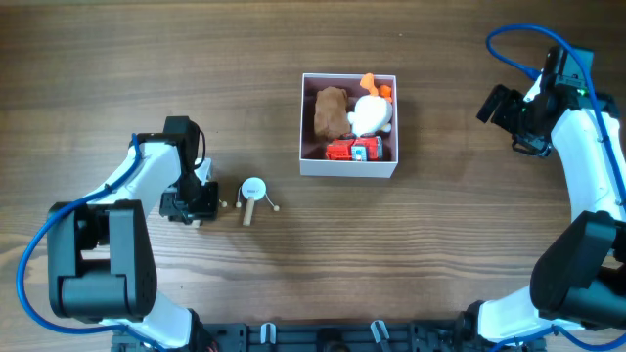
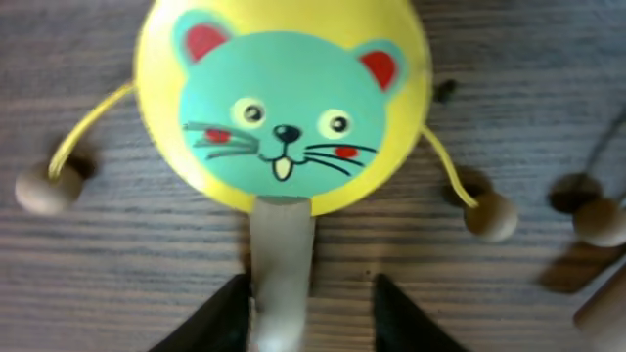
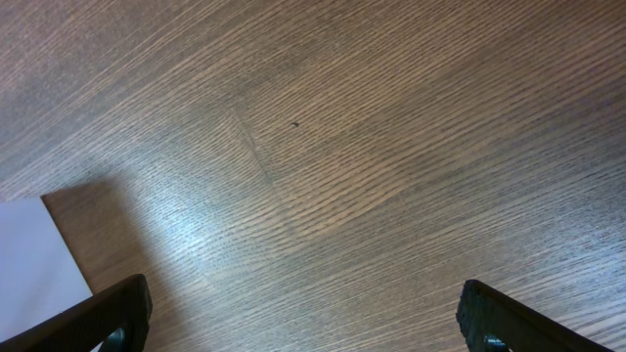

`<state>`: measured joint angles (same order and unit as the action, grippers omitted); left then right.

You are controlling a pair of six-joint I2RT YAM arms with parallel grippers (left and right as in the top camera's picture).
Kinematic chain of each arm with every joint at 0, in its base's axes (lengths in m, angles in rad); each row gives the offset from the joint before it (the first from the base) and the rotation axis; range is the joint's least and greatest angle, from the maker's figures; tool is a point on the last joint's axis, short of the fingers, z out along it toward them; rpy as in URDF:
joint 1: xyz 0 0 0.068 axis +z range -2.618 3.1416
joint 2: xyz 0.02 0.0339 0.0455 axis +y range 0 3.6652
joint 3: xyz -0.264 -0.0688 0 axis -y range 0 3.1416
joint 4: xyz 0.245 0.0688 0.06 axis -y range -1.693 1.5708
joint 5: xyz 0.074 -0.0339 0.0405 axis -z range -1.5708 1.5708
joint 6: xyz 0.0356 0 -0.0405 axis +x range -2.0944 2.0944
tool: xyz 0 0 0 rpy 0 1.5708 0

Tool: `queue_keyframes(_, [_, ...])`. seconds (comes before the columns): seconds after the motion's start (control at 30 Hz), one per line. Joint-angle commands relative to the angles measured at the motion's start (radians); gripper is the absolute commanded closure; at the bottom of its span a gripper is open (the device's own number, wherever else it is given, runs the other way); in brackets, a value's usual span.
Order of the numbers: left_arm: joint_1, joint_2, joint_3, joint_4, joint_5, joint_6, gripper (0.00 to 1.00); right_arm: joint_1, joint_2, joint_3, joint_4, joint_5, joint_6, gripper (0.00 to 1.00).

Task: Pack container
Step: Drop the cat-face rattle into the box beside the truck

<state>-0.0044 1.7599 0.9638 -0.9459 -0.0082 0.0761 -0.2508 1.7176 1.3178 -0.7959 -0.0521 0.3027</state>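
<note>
The container (image 1: 349,167), a square white box with a pink inside, stands mid-table and holds a brown plush (image 1: 331,110), a white and orange plush (image 1: 370,111) and a red toy vehicle (image 1: 354,149). In the left wrist view a yellow drum toy with a teal mouse face (image 2: 282,108) lies on the table. Its pale handle (image 2: 283,264) runs between my left gripper's (image 2: 308,286) open jaws, against the left finger. In the overhead view the left gripper (image 1: 193,207) is low over the table, left of the container. My right gripper (image 3: 303,293) is open and empty, also in the overhead view (image 1: 499,106), right of the container.
A round-headed toy with a wooden handle (image 1: 251,192) lies just right of the left gripper; it is not the mouse drum. Another bead (image 2: 599,221) and stick end (image 2: 606,305) show at the left wrist view's right edge. A white corner (image 3: 24,259) shows bottom left.
</note>
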Motion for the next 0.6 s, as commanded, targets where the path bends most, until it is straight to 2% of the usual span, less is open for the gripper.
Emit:
queue_keyframes(0.0, [0.002, 0.003, -0.013, 0.018, 0.02, 0.077, 0.79, -0.005, 0.005, -0.002, 0.003, -0.009, 0.014, 0.0])
queue_keyframes(0.07, [0.002, 0.003, -0.014, 0.019, 0.023, 0.076, 0.93, -0.005, 0.005, -0.002, 0.003, -0.009, 0.014, 0.0])
queue_keyframes(0.1, [0.002, 0.003, -0.014, 0.019, 0.027, 0.074, 0.96, -0.005, 0.005, -0.002, 0.003, -0.009, 0.014, 0.0])
queue_keyframes(0.33, [0.0, -0.009, 0.044, -0.037, 0.089, 0.065, 0.96, -0.005, 0.005, -0.002, 0.003, -0.009, 0.014, 0.0])
queue_keyframes(0.57, [-0.055, -0.063, 0.409, -0.264, 0.355, 0.013, 0.96, -0.005, 0.005, -0.002, 0.003, -0.009, 0.014, 0.0])
